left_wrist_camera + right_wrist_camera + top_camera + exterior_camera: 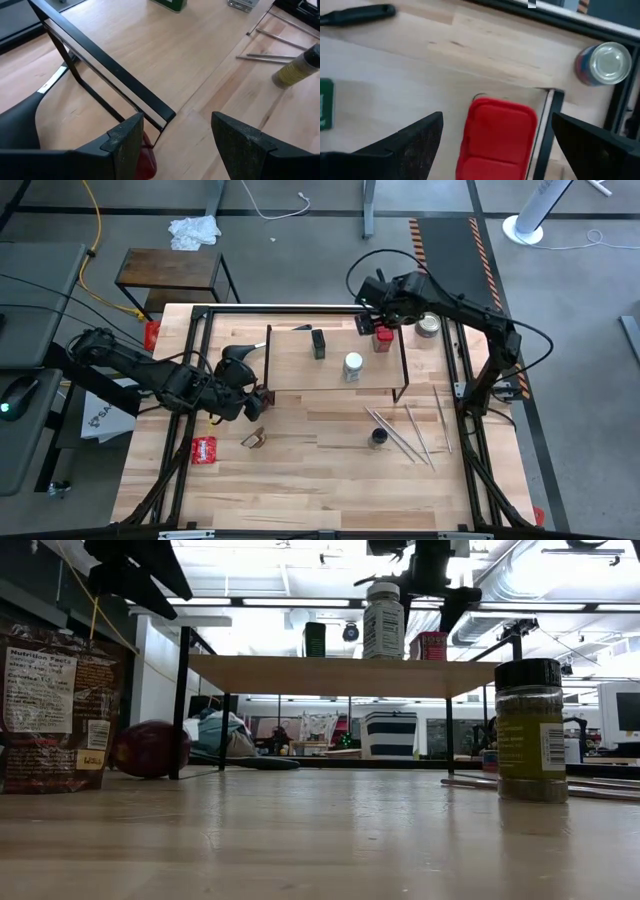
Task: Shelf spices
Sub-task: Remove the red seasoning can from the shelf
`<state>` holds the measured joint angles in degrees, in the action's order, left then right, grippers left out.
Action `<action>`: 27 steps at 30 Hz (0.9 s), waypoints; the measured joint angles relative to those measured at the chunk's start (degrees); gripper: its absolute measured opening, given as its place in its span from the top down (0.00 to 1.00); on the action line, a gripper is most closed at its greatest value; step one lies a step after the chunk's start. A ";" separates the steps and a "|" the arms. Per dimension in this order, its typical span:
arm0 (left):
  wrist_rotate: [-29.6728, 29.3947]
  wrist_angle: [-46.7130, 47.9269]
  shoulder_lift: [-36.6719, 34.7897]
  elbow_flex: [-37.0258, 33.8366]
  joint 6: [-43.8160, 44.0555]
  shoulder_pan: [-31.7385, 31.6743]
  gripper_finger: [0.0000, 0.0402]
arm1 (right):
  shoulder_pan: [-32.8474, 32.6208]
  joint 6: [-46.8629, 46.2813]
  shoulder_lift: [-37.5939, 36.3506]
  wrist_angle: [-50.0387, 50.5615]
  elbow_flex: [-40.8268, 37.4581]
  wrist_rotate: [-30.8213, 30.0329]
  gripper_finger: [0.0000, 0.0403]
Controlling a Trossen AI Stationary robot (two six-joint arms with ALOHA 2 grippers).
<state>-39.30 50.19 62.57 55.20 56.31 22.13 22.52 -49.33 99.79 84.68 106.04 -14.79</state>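
Spices are partly shelved: on the long light-wood shelf board [300,360] with thin black rod end frames stand a dark green-labelled jar [318,343], a clear jar with a white cap [352,366] and a red-capped jar [382,338] at the board's right end. One dark black-capped jar of greenish spice [377,438] is on the butcher-block worktop [300,490], beside loose metal rods [410,435], and a small brown food packet [254,439] lies nearer the left arm.

The right pincer [495,145] hangs over the red-capped jar with its fingers spread wide on either side and not touching it, so the jar looks about to be grasped. A clean approach would be a straight descent without any sideways travel, since the jar sits close to the black end frame and to a round silver tin [605,62] just beyond it.

The left pincer [177,145] is released and empty, well above the worktop by the shelf's left end frame, near a dark red object [262,394] I cannot identify. If it goes for the remaining jar, it should clear the frame rod first, approach from above, square the fingers across the jar's body below the cap, and avoid the rods lying next to it.
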 joint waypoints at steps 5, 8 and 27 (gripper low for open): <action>0.49 0.00 0.00 0.00 0.00 0.00 0.43 | -0.04 -1.70 0.00 1.69 0.00 1.59 0.10; 1.13 0.00 0.00 -0.02 0.00 0.00 0.43 | -0.04 -2.31 0.29 1.64 0.00 1.72 0.14; 4.17 -0.08 0.00 -0.04 0.02 0.00 0.43 | -0.17 1.76 3.22 2.46 -0.04 1.43 0.50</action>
<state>-35.13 50.12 62.57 55.16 56.34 22.13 22.35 -47.57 103.01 87.14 106.00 -13.36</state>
